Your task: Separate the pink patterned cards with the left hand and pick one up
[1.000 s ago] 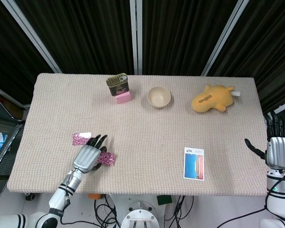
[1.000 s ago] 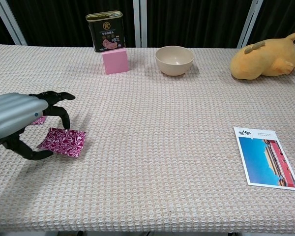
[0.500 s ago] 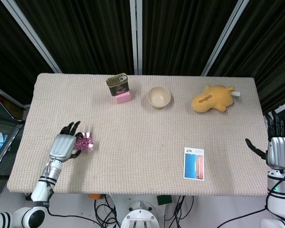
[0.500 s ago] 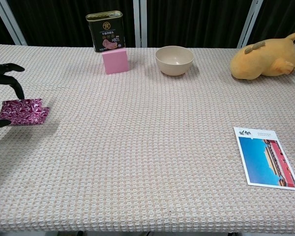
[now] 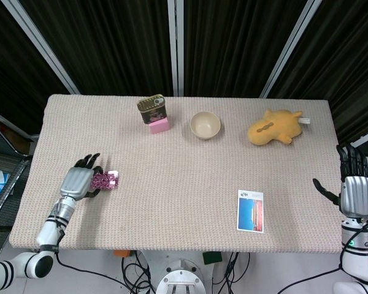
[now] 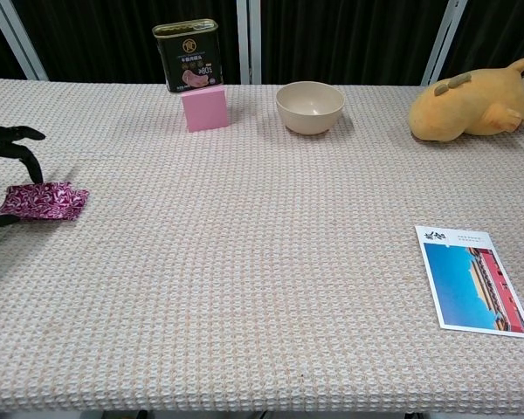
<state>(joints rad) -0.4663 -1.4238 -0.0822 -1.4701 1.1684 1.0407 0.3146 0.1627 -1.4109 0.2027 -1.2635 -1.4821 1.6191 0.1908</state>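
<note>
Left hand [image 5: 77, 181] sitting lower left of head frame, fingers [image 6: 17, 133] pinching pink patterned card [image 5: 103, 180] just above worktop [image 5: 184, 184]. Thin edge grip, so I'm risking card slipping out or a second card clinging under it; can't tell. Right hand [image 5: 354, 195] idling off worktop edge, lower right, fingers spread, holding nothing.

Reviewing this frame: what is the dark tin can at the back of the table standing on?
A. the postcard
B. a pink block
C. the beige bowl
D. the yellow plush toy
B. In the chest view the tin can sits directly on top of the pink block, while the bowl stands apart to its right.
</note>
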